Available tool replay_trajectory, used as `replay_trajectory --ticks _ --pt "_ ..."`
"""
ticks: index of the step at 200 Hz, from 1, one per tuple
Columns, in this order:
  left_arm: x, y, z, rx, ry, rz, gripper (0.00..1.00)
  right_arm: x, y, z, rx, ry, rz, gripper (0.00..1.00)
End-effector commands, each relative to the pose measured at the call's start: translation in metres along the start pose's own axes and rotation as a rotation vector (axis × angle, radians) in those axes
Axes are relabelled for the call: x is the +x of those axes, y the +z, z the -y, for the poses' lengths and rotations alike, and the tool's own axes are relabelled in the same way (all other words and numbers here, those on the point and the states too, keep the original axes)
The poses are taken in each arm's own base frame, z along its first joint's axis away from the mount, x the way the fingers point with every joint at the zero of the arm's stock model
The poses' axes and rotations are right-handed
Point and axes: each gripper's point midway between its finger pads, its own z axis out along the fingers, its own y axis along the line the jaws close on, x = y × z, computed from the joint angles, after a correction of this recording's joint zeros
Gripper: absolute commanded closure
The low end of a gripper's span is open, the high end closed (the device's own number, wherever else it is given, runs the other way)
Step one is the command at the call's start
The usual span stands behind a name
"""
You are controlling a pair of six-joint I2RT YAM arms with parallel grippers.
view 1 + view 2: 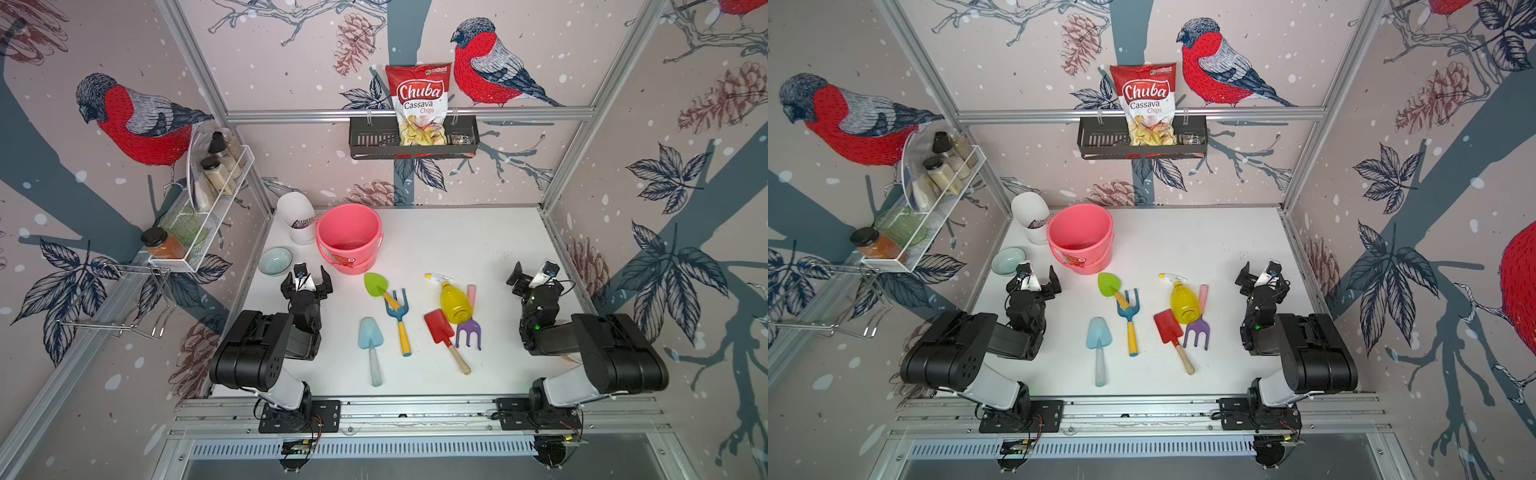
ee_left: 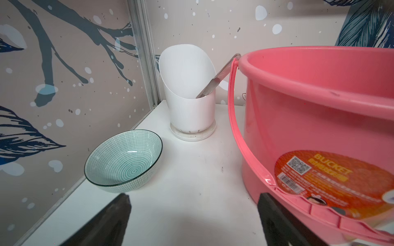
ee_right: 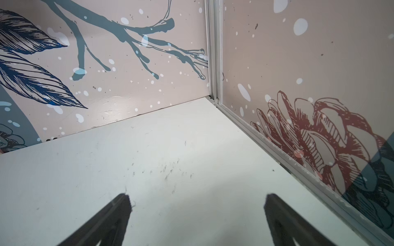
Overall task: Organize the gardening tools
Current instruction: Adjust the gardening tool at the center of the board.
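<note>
The white table [image 1: 457, 249] carries the tools. The biggest thing on it is the pink bucket [image 1: 349, 259], upright and seemingly empty, toward the back on the left arm's side; it looks the likely home for the tools. Both arms sit folded low at the near corners. The left gripper [image 2: 194, 197] hovers just beside the bucket's wall, jaws spread wide with nothing between them. The right gripper [image 3: 197, 196] faces the bare far corner, equally wide and empty. All six tools lie loose mid-table, between the arms and nearer than the bucket. The yellow spray bottle [image 1: 455, 305] is the bulkiest, lying on its side across the pink handle of the purple fork. Its round, smooth body will probably roll and slip, so the narrow neck below the spray head seems the safer hold. The light-blue trowel [image 1: 370, 336] lies alone nearest the left arm. It looks like stiff, light plastic, and its straight handle is free to pinch. The red shovel [image 1: 438, 326] lies with its blade against the bottle, and its bare wooden handle should give good friction. The blue-and-yellow fork [image 1: 399, 316] is partly covered, because the handle of the green trowel [image 1: 376, 284] crosses its prongs. The trowel likely needs lifting first, by its handle rather than its thin blade. The purple fork [image 1: 468, 332] shows only its prongs and the end of its handle clearly and probably stays trapped until the bottle goes.
</note>
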Motion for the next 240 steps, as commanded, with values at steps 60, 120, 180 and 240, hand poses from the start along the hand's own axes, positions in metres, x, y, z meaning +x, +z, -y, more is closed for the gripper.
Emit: replay_trajectory --ticks 60,120,180,240 --pt "-0.007 0.001 0.0 0.0 -0.009 0.026 0.03 -0.002 0.001 -0.001 -0.01 0.004 0.005 0.0" --pt "-0.008 0.0 0.0 -0.002 -0.007 0.031 0.04 -0.004 0.0 -0.001 -0.008 0.002 0.01 0.0" --pt "-0.018 -0.015 -0.009 -0.074 -0.018 0.084 0.04 -0.042 0.036 -0.021 0.021 -0.02 -0.142 0.0" --pt "-0.045 -0.006 0.024 0.009 0.114 0.047 0.09 -0.048 0.027 -0.082 -0.1 -0.097 -0.264 0.0"
